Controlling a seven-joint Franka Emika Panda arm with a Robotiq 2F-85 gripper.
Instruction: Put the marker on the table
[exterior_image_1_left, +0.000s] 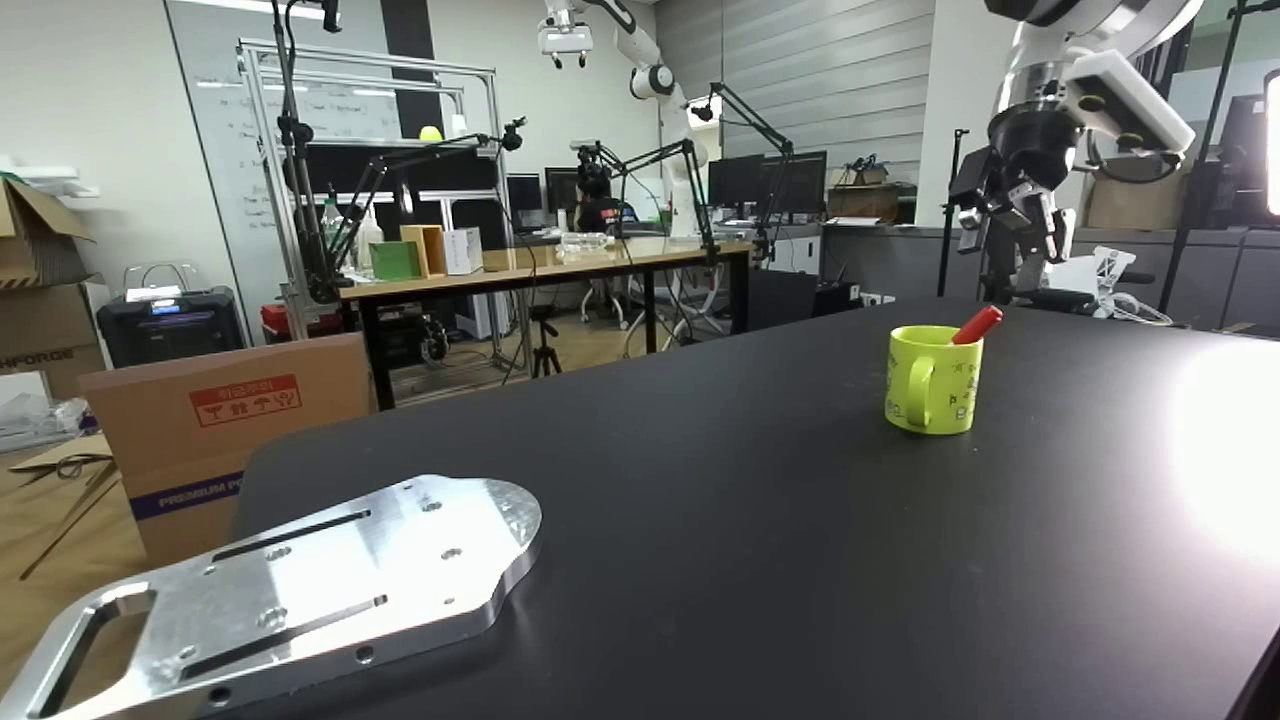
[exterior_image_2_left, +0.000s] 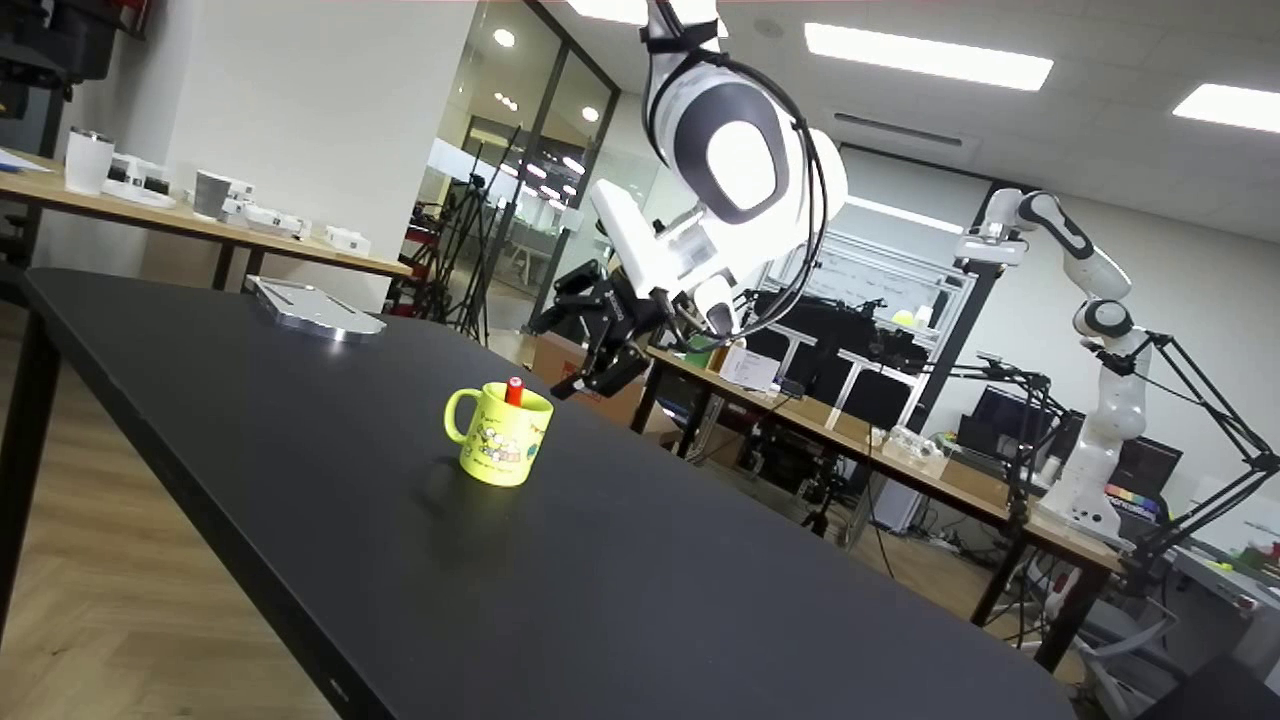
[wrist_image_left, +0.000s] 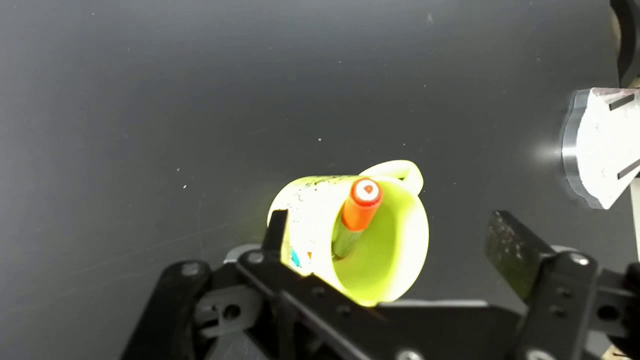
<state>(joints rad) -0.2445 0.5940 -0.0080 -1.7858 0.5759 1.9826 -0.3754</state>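
The marker, with its red end up, leans inside the yellow-green cup. It shows in both exterior views (exterior_image_1_left: 978, 325) (exterior_image_2_left: 514, 391) and in the wrist view (wrist_image_left: 361, 207); its lower part is inside the cup. The cup (exterior_image_1_left: 955, 395) (exterior_image_2_left: 503, 445) (wrist_image_left: 380, 262) stands upright on the black table (exterior_image_1_left: 700, 480) (exterior_image_2_left: 620, 590) (wrist_image_left: 200, 110). My gripper (wrist_image_left: 389, 215) is open, with nothing between its fingers. In both exterior views the gripper (exterior_image_1_left: 1015, 230) (exterior_image_2_left: 553, 357) is in the air near the cup, apart from cup and marker. In the wrist view, the left finger overlaps the cup's side.
A silver metal plate with slots (exterior_image_1_left: 370, 570) (exterior_image_2_left: 315, 310) (wrist_image_left: 607, 145) lies at one end of the table. A cardboard box (exterior_image_1_left: 240, 400) stands on the floor beside the table. A wooden workbench (exterior_image_1_left: 560, 270) with equipment stands behind.
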